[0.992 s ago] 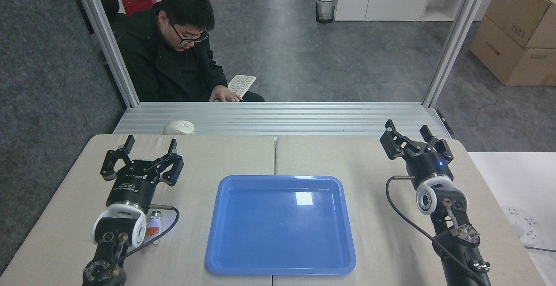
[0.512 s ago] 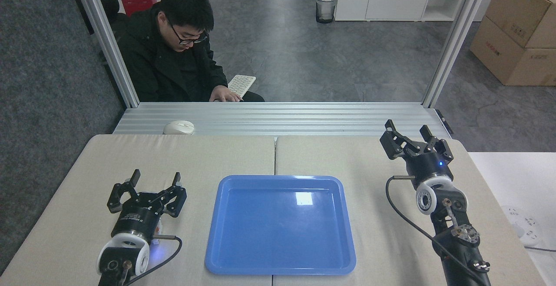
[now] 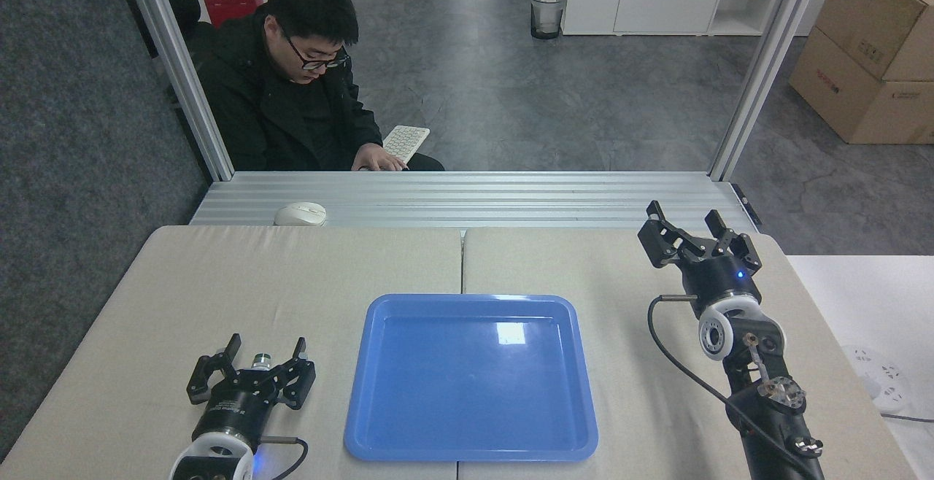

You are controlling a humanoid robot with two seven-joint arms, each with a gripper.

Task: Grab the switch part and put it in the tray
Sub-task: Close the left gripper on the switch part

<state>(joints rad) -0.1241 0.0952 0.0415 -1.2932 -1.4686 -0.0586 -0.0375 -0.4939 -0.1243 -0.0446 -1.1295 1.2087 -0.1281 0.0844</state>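
Note:
The switch part lies on the table near the front left; only its silver collar and dark cap end show. My left gripper is open, with one finger on either side of the switch part and its body hiding the rest of it. The blue tray sits at the middle of the table with nothing in it, just right of the left gripper. My right gripper is held open over the far right of the table, well away from the tray and the switch part.
A white mouse rests on the aluminium rail behind the table. A person in a black jacket sits beyond it with a keyboard. A white power strip lies on the side table at right.
My left arm has drawn back toward the front edge of the table. Its open fingers now straddle the switch part, which earlier lay beside the wrist. The right arm has not moved.

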